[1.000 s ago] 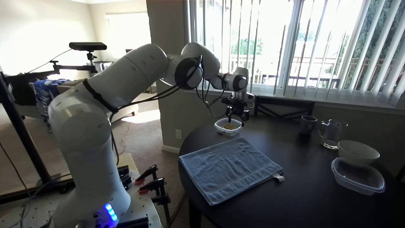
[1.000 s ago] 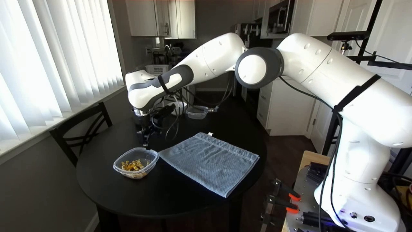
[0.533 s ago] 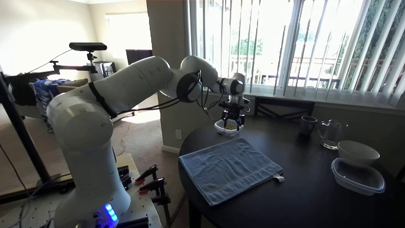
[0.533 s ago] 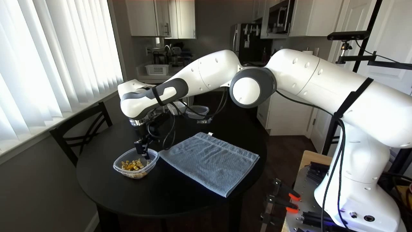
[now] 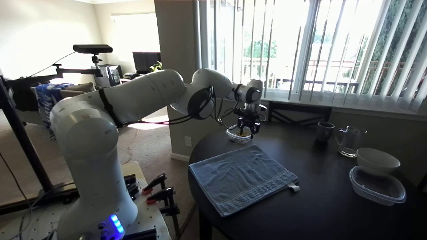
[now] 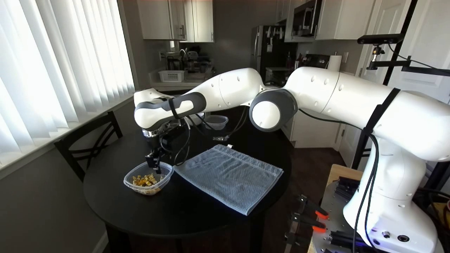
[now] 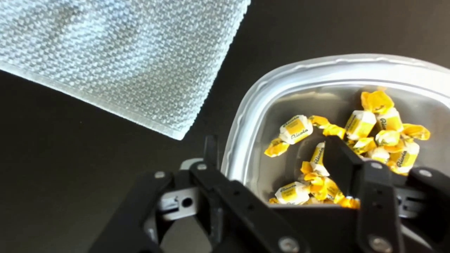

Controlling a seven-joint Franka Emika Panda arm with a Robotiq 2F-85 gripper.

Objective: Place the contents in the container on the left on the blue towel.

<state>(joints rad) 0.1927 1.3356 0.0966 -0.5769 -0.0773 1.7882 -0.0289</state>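
A see-through plastic container (image 5: 231, 136) stands on the dark round table. It also shows in an exterior view (image 6: 129, 182) and in the wrist view (image 7: 242, 135). Several yellow and white wrapped candies (image 7: 297, 130) lie in it; they also show in an exterior view (image 6: 145, 180). My gripper (image 7: 270, 151) is open and tilted over the container's edge. One finger (image 7: 211, 151) is outside the rim, the other (image 7: 339, 165) over the candies. Nothing is held between them. The blue towel (image 5: 240, 180) lies flat beside the container, also in the wrist view (image 7: 123, 52).
In an exterior view, a dark cup (image 5: 324, 131), a glass mug (image 5: 350, 141), a white bowl (image 5: 377, 160) and another see-through container (image 5: 377, 186) stand at the table's far side. A chair (image 5: 298, 113) is by the window. The towel has a white tag (image 5: 294, 187).
The arm has come down, bringing the gripper lower at the container. In the last half second the gripper shifted slightly toward the table's middle. The container, candies and towel have not moved.
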